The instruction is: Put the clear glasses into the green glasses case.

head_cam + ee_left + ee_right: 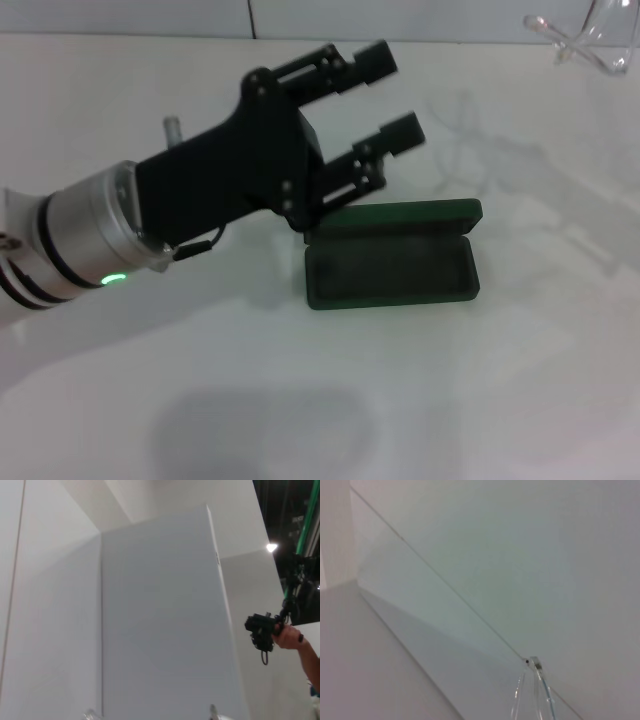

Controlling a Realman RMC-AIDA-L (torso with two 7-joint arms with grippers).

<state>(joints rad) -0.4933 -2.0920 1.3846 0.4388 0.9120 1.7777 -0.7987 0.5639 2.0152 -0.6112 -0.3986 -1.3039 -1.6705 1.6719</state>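
My left gripper (392,96) has its jaws spread wide w/ nothing between them. It hangs above the table, fingers pointing toward the far right, over the back-left corner of the case. I'd guess it's moving through mid-air so it's ready to steady the case or take a hand-off; either way it's touching nothing.

The green case (392,254) sits below and just right of that gripper, lid open and standing up at the tray's back edge. The dark lining faces up w/ nothing in it, so it's set to receive. No lettering readable on it from the head view.

The clear glasses (585,38) are at the far right corner, well apart from the case. They look lifted off the table, arms crossing. The right wrist view shows a clear arm and hinge (534,687) close up, so I judge the right arm has them, but that gripper isn't visible and I can't tell its jaw state.

The left wrist view shows only white wall panels plus someone's hand (286,636) holding a black device (260,629). No brands or text readable.
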